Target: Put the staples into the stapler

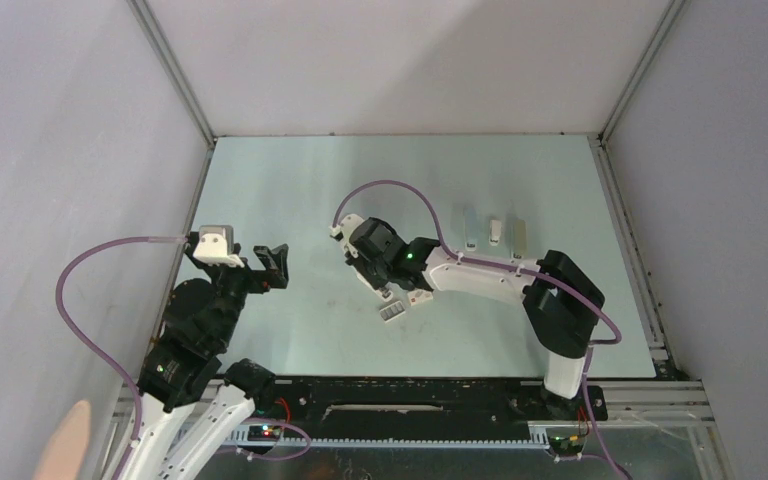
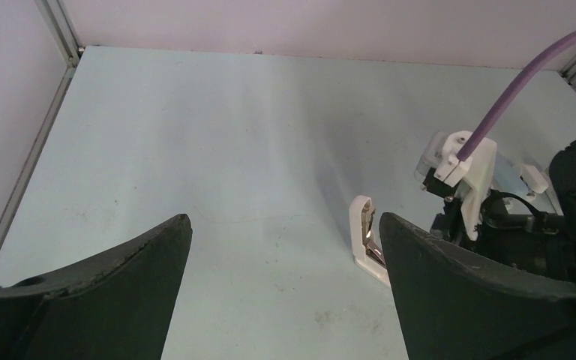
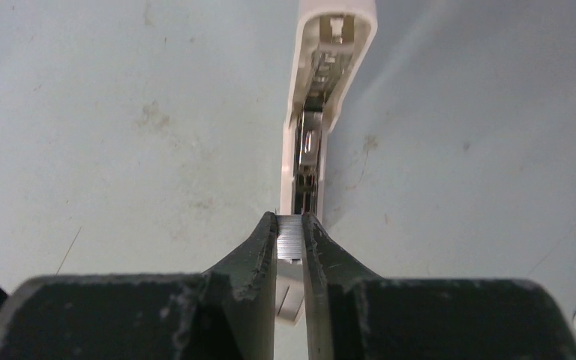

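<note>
My right jaws are closed on a short silvery strip of staples. It is pinched on its flat sides between the two black fingertips, just above the near end of the stapler. I judge the strip to be very light and stiff along its length, but brittle. The staples are only glued together, so a hard squeeze or a twist can break it, and the smooth metal can slip. A hold on the flat sides seems correct to me, because it leaves the strip free to go down into the channel.

Directly beyond the strip lies the long white plastic stapler. It is open, its metal channel shows, and its far end points away from me. It rests on the pale green table. The channel is narrow, so I think the strip must be well in line with it.

My left jaws are wide apart and hold nothing. They hang at the left side, well apart from the stapler, and block nothing.

In the top view a small ribbed grey piece lies just beside my right wrist. It is perhaps the tray with the other staples. Farther away, two grey flat bars and a small white piece lie near each other, away from the work.
</note>
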